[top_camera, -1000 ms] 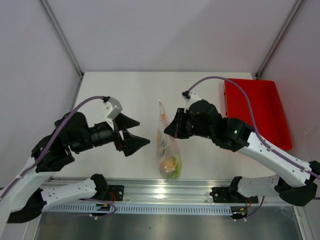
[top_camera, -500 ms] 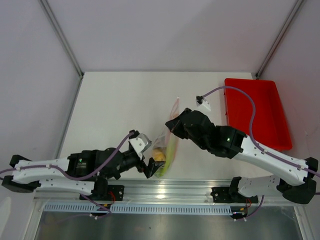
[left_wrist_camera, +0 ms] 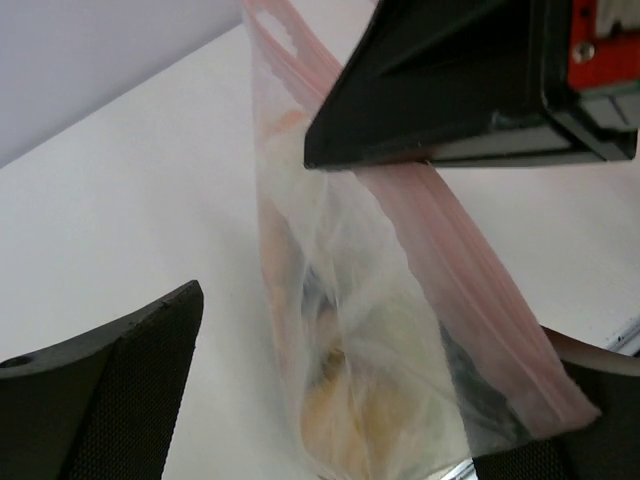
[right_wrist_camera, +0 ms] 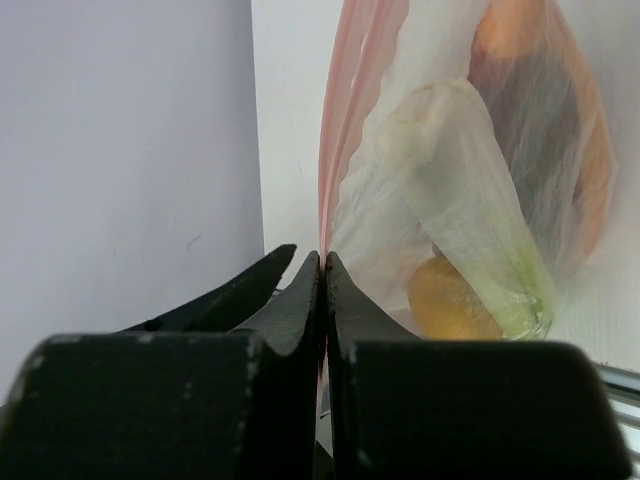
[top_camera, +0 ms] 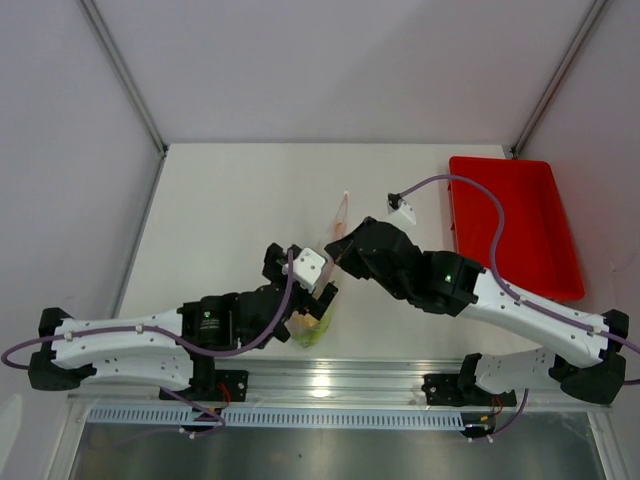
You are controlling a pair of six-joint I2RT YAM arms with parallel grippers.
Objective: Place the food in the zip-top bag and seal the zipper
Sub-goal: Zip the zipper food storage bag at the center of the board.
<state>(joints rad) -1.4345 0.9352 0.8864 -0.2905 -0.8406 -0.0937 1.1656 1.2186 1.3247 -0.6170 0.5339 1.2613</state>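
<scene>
The clear zip-top bag (top_camera: 322,318) hangs tilted over the table's near middle, with the food (top_camera: 310,332) heaped in its lower end. My right gripper (top_camera: 343,252) is shut on the pinkish zipper (top_camera: 344,212) strip near its middle. In the right wrist view the shut fingertips (right_wrist_camera: 300,290) pinch the zipper (right_wrist_camera: 345,120), and a yellow piece (right_wrist_camera: 455,295) shows through the bag (right_wrist_camera: 470,170). My left gripper (top_camera: 314,306) is open, its jaws on either side of the bag's lower part. In the left wrist view the bag (left_wrist_camera: 350,330) and tan-orange food (left_wrist_camera: 335,425) sit between the fingers (left_wrist_camera: 110,400), untouched.
A red rectangular tray (top_camera: 510,220) lies at the right side of the table. A small white tag (top_camera: 402,208) on the right arm's cable hangs above the table. The metal rail (top_camera: 330,380) runs along the near edge just below the bag.
My left arm swung down from a raised pose at the left, opened wider, and now straddles the bag's lower end. The right gripper stayed shut on the zipper as the bag tilted.
</scene>
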